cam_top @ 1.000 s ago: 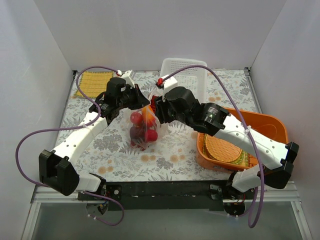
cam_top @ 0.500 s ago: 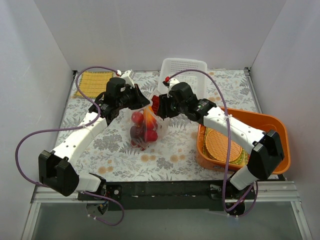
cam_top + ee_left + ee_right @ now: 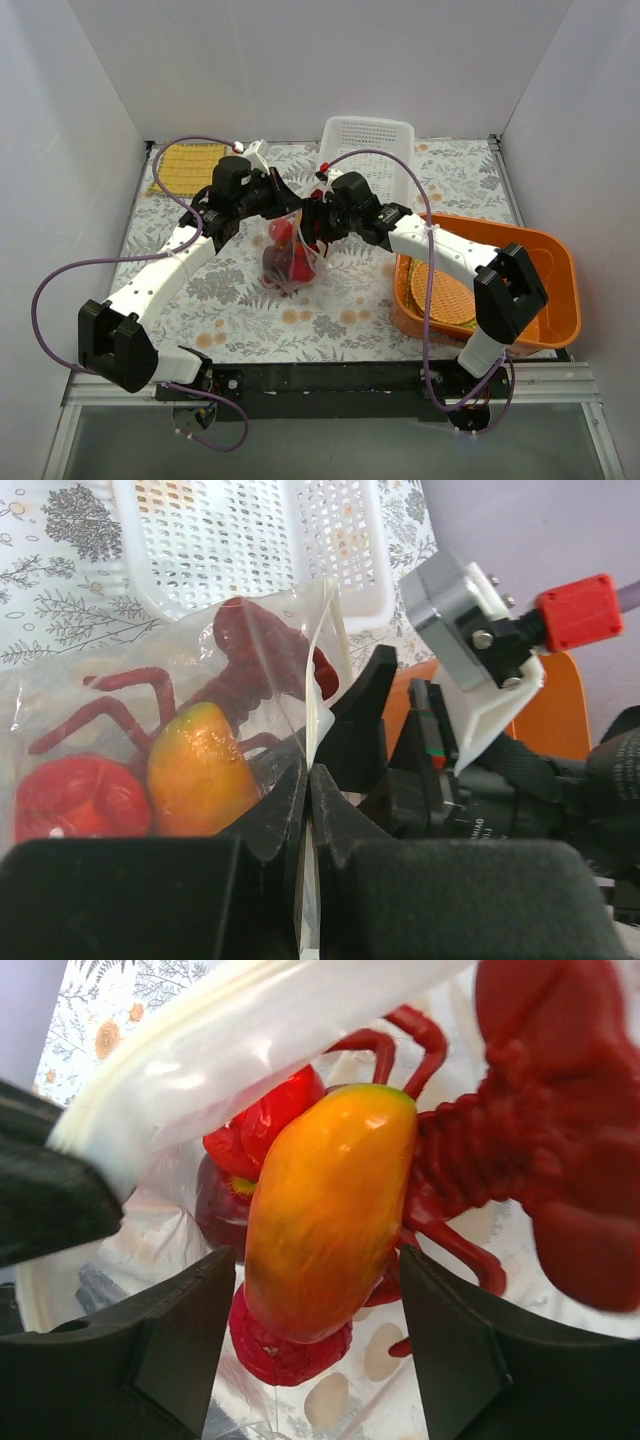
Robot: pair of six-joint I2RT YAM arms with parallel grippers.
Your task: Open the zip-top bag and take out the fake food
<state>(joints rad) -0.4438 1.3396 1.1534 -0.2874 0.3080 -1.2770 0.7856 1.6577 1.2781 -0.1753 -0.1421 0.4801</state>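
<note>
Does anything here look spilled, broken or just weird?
Nothing looks spilled or broken. The zip-top bag is pinched at its edge by the left gripper, with the fake food bunched inside. The right gripper is open, with a finger on either side of the mango.

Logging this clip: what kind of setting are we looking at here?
Probably a staged robot test booth, not a real kitchen: plain white panels box in a floral-cloth table, and the props are toy food in a zip-top bag beside a white basket.
</note>
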